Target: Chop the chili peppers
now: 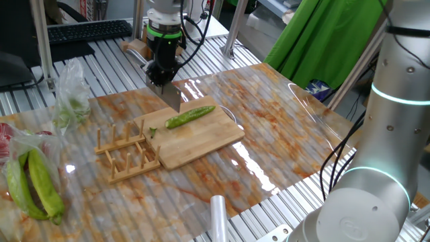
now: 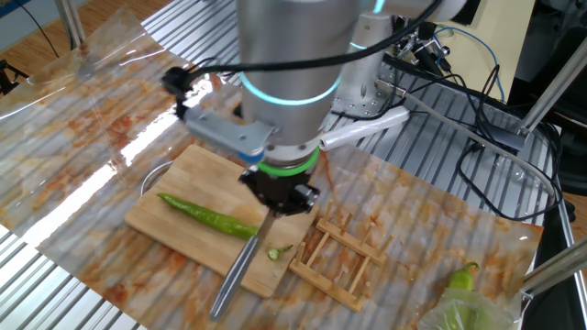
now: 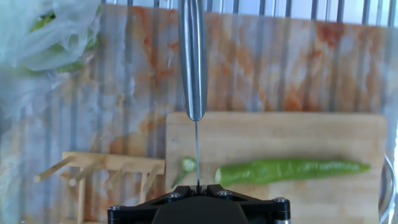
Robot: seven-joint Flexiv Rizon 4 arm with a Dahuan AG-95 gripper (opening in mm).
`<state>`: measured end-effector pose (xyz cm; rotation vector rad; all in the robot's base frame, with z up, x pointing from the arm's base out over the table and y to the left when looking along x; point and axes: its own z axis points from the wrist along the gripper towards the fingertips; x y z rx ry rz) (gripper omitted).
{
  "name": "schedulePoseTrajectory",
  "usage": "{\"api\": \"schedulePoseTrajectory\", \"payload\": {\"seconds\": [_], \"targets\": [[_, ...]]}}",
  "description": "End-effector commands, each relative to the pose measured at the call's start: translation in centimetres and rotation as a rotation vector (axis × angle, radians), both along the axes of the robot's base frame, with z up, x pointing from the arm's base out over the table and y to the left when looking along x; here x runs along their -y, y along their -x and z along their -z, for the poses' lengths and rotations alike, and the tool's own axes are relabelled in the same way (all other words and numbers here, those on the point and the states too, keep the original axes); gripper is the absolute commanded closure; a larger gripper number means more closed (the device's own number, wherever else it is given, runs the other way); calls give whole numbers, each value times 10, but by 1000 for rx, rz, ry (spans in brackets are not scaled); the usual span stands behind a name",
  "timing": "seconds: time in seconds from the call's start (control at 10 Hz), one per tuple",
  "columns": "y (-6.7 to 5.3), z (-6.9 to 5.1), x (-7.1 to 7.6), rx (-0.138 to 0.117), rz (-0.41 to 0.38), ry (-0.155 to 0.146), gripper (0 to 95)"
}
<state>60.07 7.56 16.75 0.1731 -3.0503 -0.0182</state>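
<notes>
A slender green chili pepper [image 1: 191,115] [image 2: 206,216] [image 3: 289,171] lies on the wooden cutting board [image 1: 201,144] [image 2: 183,174] [image 3: 280,134]. Its stem end has been cut off, and that small green slice [image 1: 153,132] [image 2: 275,252] [image 3: 188,165] rests just beside the cut. My gripper [image 1: 161,79] [image 2: 275,203] [image 3: 198,185] is shut on a knife [image 1: 172,98] [image 2: 237,270] [image 3: 193,62]. The blade hangs edge-down over the gap between the slice and the rest of the chili.
A wooden rack [image 1: 124,151] [image 2: 335,257] [image 3: 93,171] lies against the board's end. Plastic bags [image 1: 70,101] [image 3: 50,31] with thicker yellow-green peppers [image 1: 37,181] [image 2: 463,275] sit beyond it. The base of my own arm [image 1: 383,134] stands at the table's edge.
</notes>
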Motion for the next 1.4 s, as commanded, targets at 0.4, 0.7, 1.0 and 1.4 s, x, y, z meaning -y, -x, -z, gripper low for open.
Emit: {"api": "schedulePoseTrajectory", "payload": {"seconds": [0.4, 0.7, 1.0, 1.4], "targets": [[1, 19, 19, 54, -61, 11, 950], [9, 35, 31, 62, -72, 14, 950], [18, 49, 39, 67, -71, 13, 950], [24, 66, 36, 93, -62, 16, 950]]}}
